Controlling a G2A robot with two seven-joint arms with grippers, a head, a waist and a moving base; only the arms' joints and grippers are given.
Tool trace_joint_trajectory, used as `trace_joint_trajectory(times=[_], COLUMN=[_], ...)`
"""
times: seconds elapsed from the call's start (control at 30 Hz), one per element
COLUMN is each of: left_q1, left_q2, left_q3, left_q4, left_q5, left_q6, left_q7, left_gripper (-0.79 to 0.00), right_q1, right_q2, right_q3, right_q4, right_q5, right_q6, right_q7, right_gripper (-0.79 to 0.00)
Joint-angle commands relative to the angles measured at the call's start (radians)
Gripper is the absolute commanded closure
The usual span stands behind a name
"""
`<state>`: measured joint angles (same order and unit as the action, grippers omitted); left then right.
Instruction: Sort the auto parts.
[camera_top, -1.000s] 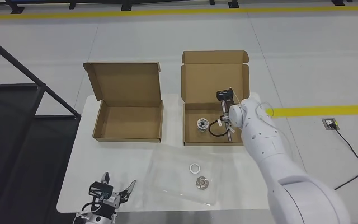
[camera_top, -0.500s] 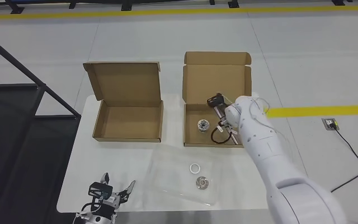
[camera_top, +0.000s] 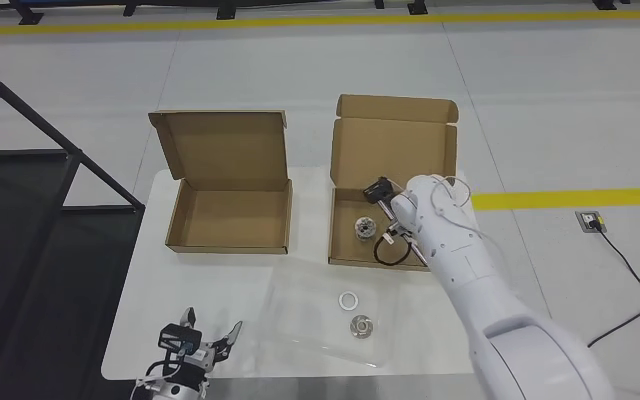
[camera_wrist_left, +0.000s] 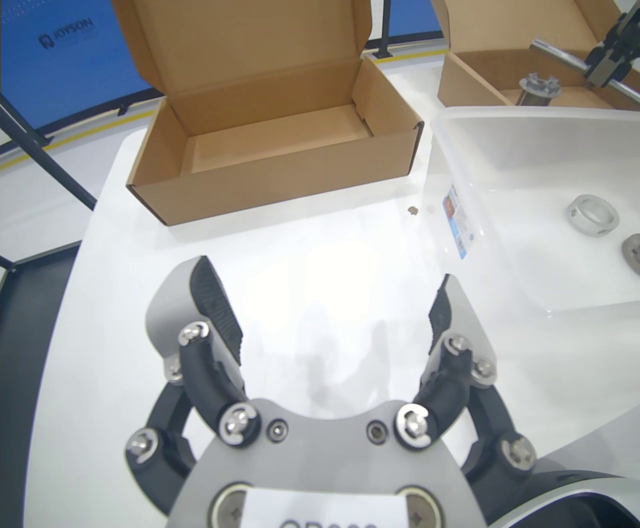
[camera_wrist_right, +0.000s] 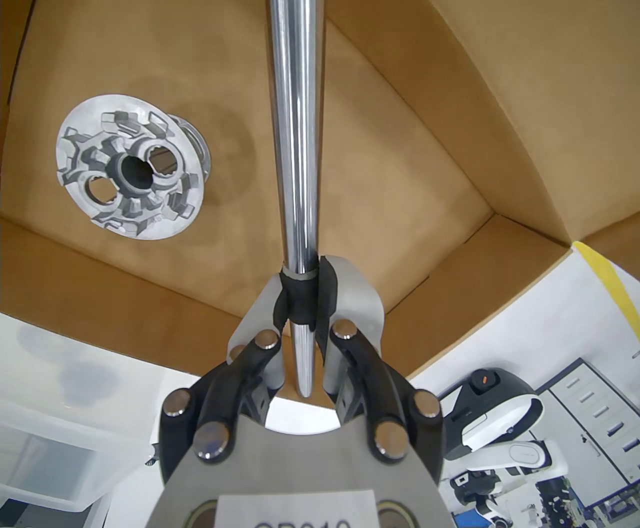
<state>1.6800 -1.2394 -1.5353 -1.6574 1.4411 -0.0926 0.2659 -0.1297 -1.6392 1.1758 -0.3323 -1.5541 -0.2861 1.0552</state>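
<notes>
White tabletop (camera_top: 150, 290) with two open cartons and a clear bin; a steel rod is being held over the right carton.

The steel rod (camera_wrist_right: 295, 125) is clamped near the middle between the narrowly closed fingers of the right gripper (camera_wrist_right: 300, 300). Its long axis runs out on both sides of the fingers above the floor of the right carton (camera_top: 392, 135). A toothed hub (camera_wrist_right: 132, 167) lies on that floor, left of the fingers and slightly nearer, apart from the rod. If the rod is to be laid down, it is judged that its length must be kept within the carton walls and clear of the hub. Nearer, a ring (camera_top: 348, 299) and a disc (camera_top: 360, 325) lie in the clear bin (camera_top: 300, 345). The left carton (camera_top: 230, 215) stands far left. The left gripper (camera_wrist_left: 325, 285) hangs over the near left edge, fingers spread wide and empty, well apart from every part.
</notes>
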Motion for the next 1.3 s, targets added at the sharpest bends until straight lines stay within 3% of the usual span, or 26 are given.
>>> trace_joint_trajectory(times=[0.0, 0.43, 0.77, 1.17, 1.23, 1.27], left_q1=[0.0, -0.003, -0.004, -0.002, -0.001, 0.0], left_q2=[0.0, -0.002, -0.003, -0.004, -0.004, -0.004], left_q3=[0.0, 0.003, 0.006, 0.002, 0.0, -0.001], left_q4=[-0.001, -0.001, 0.0, -0.001, -0.002, -0.002], left_q5=[0.0, -0.001, 0.002, -0.002, -0.003, -0.004], left_q6=[0.0, 0.008, 0.015, 0.02, 0.02, 0.021], left_q7=[-0.001, -0.007, -0.01, -0.011, -0.01, -0.01], left_gripper=[-0.785, -0.785, -0.785, -0.785, -0.785, -0.785], right_q1=[0.005, 0.028, 0.03, 0.03, 0.031, 0.031], right_q2=[-0.004, -0.017, -0.02, -0.021, -0.019, -0.019], right_q3=[-0.007, -0.03, -0.041, -0.047, -0.047, -0.047], right_q4=[0.017, 0.115, 0.142, 0.169, 0.171, 0.172], right_q5=[0.002, 0.022, 0.029, 0.06, 0.065, 0.068], right_q6=[0.0, 0.014, 0.091, 0.065, 0.063, 0.063], right_q7=[-0.003, -0.068, -0.118, -0.123, -0.124, -0.125], right_gripper=[0.0, 0.0, 0.0, 0.0, -0.145, -0.157])
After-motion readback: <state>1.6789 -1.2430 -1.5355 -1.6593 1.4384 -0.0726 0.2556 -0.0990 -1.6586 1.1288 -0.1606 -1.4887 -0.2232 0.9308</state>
